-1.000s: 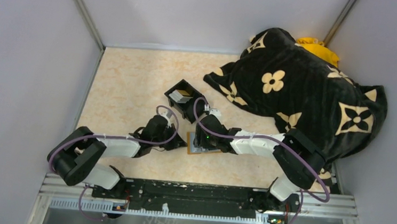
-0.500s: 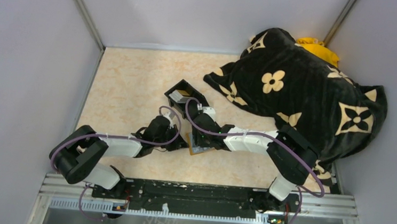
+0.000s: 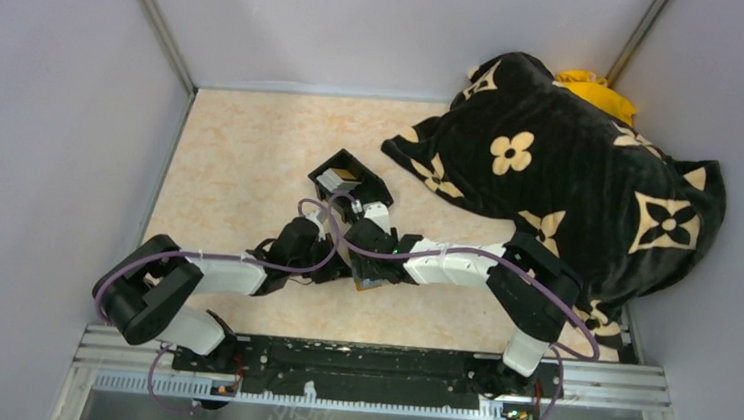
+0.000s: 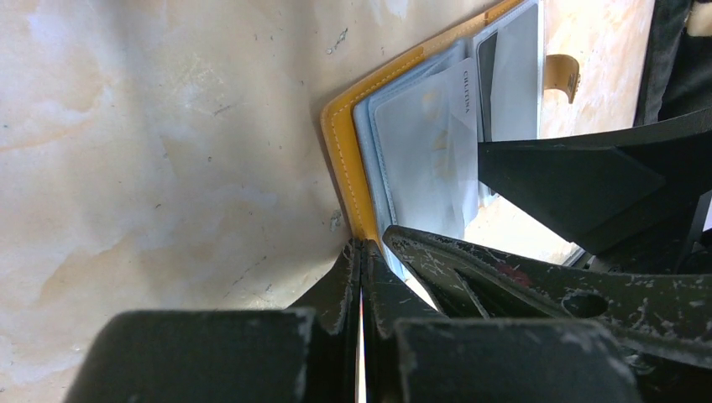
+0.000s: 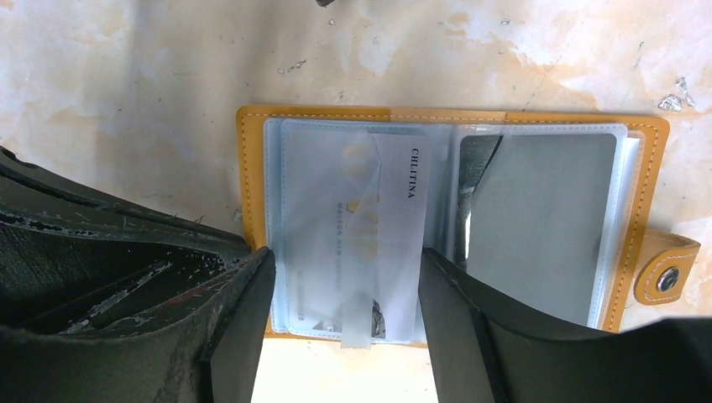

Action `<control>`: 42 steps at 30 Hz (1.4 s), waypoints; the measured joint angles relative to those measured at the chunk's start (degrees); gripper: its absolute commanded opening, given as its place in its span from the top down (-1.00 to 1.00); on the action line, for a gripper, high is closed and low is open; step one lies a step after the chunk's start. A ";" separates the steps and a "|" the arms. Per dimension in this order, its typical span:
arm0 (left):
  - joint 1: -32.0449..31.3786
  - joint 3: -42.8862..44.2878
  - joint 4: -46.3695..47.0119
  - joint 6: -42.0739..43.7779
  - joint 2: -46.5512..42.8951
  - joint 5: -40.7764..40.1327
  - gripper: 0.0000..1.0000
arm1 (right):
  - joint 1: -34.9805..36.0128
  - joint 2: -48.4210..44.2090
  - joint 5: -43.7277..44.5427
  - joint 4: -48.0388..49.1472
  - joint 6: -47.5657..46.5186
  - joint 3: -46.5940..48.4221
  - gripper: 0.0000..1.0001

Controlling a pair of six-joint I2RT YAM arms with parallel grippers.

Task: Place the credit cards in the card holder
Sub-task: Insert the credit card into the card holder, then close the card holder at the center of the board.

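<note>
The orange-tan card holder (image 5: 252, 168) lies open on the table, its tab (image 5: 667, 269) at the right. In the top view only a corner of it (image 3: 370, 283) shows under the arms. A pale credit card (image 5: 336, 210) sits in its left clear pocket, also seen in the left wrist view (image 4: 420, 151). My right gripper (image 5: 344, 290) is open, its jaws straddling that left half from the near edge. My left gripper (image 4: 361, 252) is shut, its tips against the holder's orange edge (image 4: 340, 143). More cards (image 3: 338, 179) lie in the black box (image 3: 321, 192).
A black blanket with cream flower prints (image 3: 571, 176) covers the right back of the table, with a yellow thing (image 3: 593, 90) behind it. Grey walls close in the left, back and right. The two grippers (image 3: 342, 256) are crowded together just in front of the black box.
My right gripper has turned and opened a little wider over the holder, covering more of it in the top view. The left arm has barely moved.
</note>
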 measured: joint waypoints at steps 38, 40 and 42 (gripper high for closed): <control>-0.42 -1.11 1.27 -2.78 -0.92 -3.21 0.99 | 1.44 -7.50 7.96 -7.56 -0.13 -0.52 -0.30; -0.42 -1.11 1.29 -2.78 -0.92 -3.19 0.99 | 1.22 -10.84 9.16 -7.19 0.83 -2.64 -0.28; -0.42 -1.11 1.29 -2.75 -0.92 -3.17 0.99 | 0.48 -15.04 9.81 -6.84 2.25 -5.92 -0.27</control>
